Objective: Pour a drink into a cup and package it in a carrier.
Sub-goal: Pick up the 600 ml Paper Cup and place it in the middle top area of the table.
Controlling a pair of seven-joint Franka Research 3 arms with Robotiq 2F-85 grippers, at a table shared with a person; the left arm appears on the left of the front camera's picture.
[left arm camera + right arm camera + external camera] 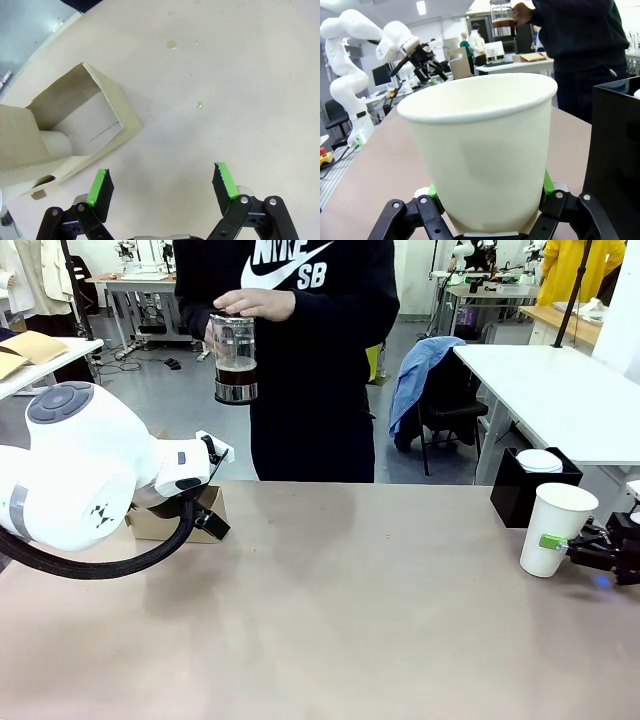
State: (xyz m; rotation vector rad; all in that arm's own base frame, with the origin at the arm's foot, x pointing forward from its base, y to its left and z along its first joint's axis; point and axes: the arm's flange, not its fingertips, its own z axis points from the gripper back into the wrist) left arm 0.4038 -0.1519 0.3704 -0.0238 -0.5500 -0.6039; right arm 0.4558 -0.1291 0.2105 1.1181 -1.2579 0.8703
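The right gripper (pixel 491 197) grasps the cup (pixel 556 520) near its base; the left gripper (pixel 161 174) hangs released beside the carrier (pixel 22 145).

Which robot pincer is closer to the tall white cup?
The right. The right pincer grips the cup near its base; the left pincer hangs open beside the carrier, across the table.

Robotics lab: white robot arm (pixel 80 470), white worktables (pixel 560 390), cluttered far benches (pixel 140 282), grey floor (pixel 160 400)

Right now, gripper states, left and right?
Left gripper: open, holding nothing.
Right gripper: closed on the white paper cup.
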